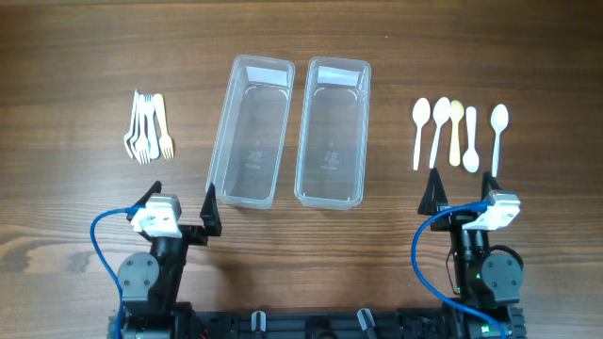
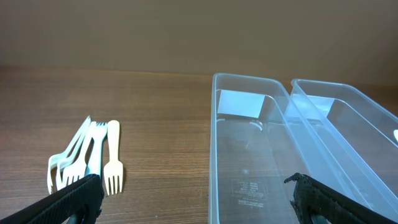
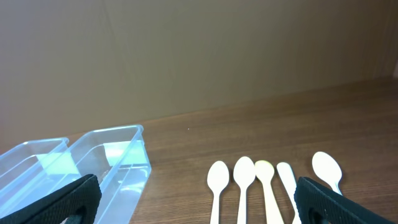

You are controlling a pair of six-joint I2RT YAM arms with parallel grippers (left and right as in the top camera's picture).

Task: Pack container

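Two clear plastic containers stand side by side at mid-table, the left container and the right container, both with nothing inside. Several white plastic forks lie bunched at the left. Several white spoons lie in a row at the right. My left gripper is open near the front edge, below the forks and the left container, holding nothing. On the other side my right gripper is open just below the spoons, also with nothing in it. The forks show ahead of the left fingers.
Bare wooden table surrounds the objects. Both arm bases with blue cables sit at the front edge. A plain brown wall stands behind the table in the wrist views.
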